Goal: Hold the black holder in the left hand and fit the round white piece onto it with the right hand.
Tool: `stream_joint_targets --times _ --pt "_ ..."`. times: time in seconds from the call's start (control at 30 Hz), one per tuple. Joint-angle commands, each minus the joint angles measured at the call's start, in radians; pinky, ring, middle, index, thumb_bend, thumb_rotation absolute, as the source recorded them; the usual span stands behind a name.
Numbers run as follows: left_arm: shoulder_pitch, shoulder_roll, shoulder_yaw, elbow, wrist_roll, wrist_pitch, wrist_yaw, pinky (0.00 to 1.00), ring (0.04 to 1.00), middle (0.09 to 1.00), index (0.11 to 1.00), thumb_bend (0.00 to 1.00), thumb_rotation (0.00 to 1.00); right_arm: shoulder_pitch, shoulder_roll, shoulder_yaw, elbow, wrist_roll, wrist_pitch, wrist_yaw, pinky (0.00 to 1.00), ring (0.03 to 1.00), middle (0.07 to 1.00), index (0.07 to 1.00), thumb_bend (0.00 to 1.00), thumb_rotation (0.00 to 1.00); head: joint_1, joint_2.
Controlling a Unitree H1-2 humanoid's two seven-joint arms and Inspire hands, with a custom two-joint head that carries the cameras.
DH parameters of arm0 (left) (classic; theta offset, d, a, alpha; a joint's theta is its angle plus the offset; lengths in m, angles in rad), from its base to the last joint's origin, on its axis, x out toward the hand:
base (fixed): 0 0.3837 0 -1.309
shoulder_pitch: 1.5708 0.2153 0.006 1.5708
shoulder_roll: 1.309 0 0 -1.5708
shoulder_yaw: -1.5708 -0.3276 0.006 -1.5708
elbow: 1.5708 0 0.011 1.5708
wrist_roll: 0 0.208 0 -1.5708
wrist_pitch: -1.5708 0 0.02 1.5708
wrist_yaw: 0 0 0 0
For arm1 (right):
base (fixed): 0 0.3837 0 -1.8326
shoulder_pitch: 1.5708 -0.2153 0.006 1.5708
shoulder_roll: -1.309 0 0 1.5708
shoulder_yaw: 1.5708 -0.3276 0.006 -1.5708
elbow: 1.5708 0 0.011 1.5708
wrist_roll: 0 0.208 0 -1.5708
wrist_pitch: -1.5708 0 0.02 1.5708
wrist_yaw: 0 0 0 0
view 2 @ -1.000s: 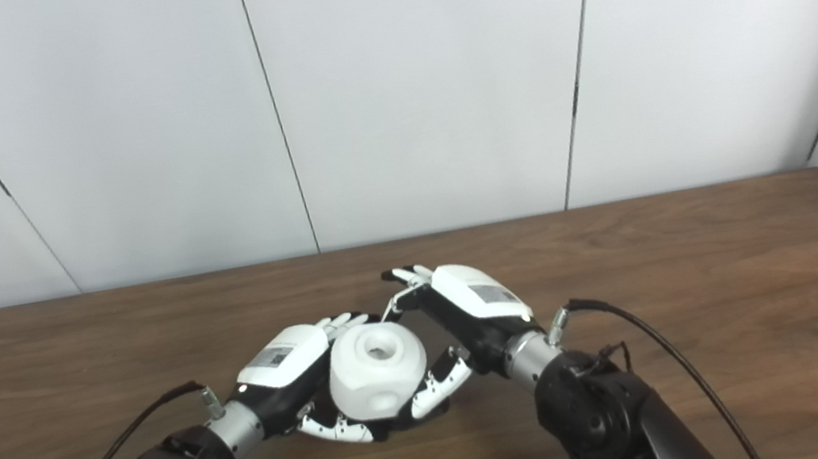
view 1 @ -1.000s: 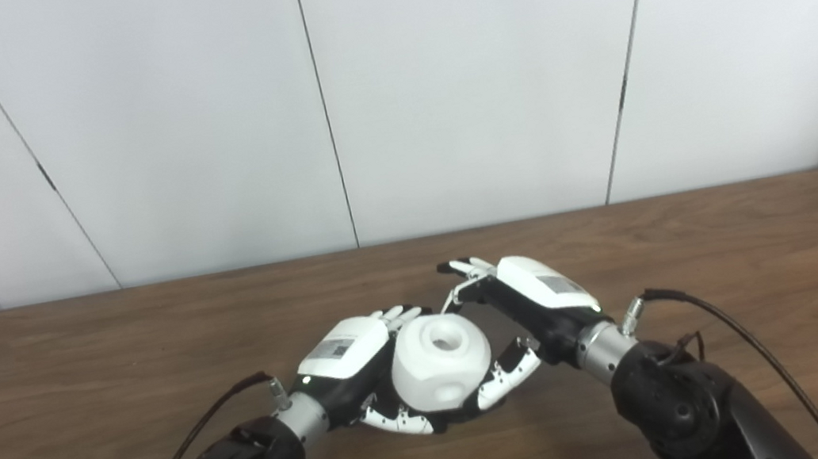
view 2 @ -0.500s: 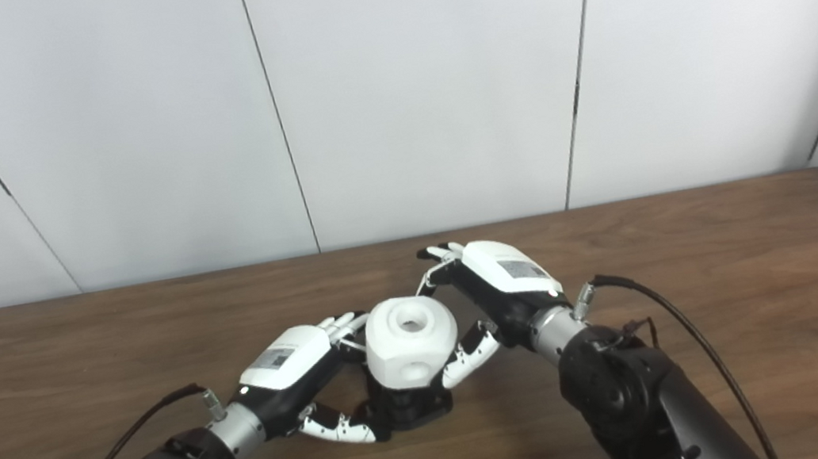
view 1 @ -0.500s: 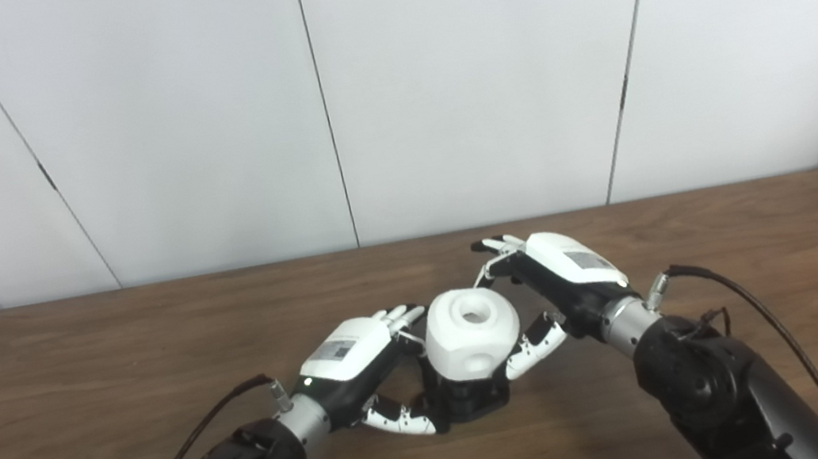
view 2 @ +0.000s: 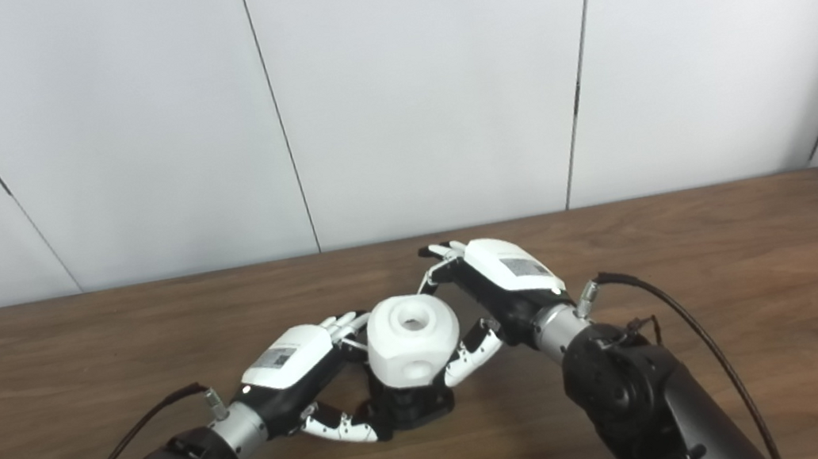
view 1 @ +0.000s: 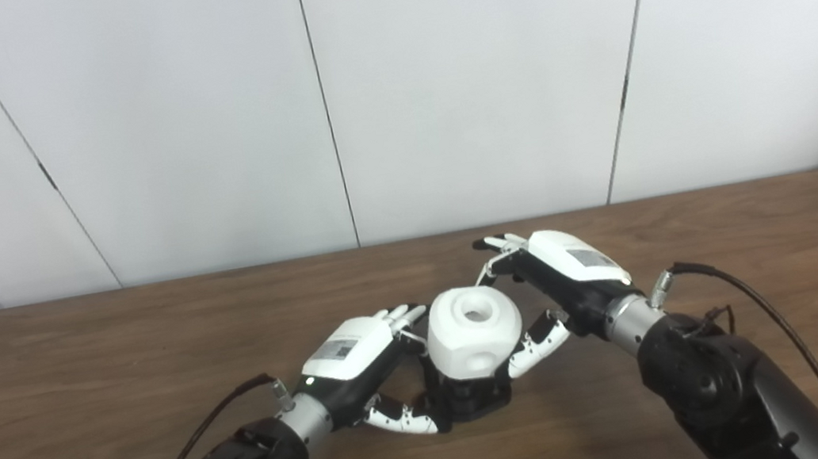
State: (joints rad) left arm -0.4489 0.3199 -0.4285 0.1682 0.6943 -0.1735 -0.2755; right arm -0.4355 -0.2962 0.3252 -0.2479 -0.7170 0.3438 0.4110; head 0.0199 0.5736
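While cupping the white piece (view 1: 474, 331) in the right hand (view 1: 557, 285), just above the black holder (view 1: 470, 401) gripped at its base by the left hand (view 1: 354, 365) above the table (view 1: 77, 372), keep centred, lower straight, press gently, holding the base steady.

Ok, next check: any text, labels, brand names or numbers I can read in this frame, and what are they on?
No text can be read.
Left hand: a grey label on its white back, print too small and blurred to read.
Right hand: a similar grey label, also unreadable.
Round white piece and black holder: no markings visible.
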Motion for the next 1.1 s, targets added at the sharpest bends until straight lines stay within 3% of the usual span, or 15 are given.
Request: stream_joint_targets --times 0.0,0.7,1.07 --pt "-0.024 -0.005 -0.01 -0.013 0.011 -0.003 -0.006 1.0 1.0 0.977 0.48 0.52 0.05 -0.036 -0.002 -0.007 -0.04 -0.002 -0.01 0.0 0.77 0.976 0.94 0.484 0.5 0.14 0.005 0.007" --pt "-0.033 -0.008 -0.003 -0.003 0.007 -0.01 -0.002 1.0 1.0 0.971 0.48 0.52 0.05 -0.016 0.001 0.04 -0.072 -0.02 -0.009 0.048 0.8 1.0 0.968 0.484 0.5 0.14 0.012 0.026" --pt "-0.028 -0.003 -0.001 0.003 0.004 -0.025 0.013 1.0 1.0 0.968 0.48 0.52 0.05 -0.016 -0.006 0.039 -0.084 -0.025 -0.016 0.071 0.81 1.0 0.973 0.484 0.5 0.14 -0.02 0.022"
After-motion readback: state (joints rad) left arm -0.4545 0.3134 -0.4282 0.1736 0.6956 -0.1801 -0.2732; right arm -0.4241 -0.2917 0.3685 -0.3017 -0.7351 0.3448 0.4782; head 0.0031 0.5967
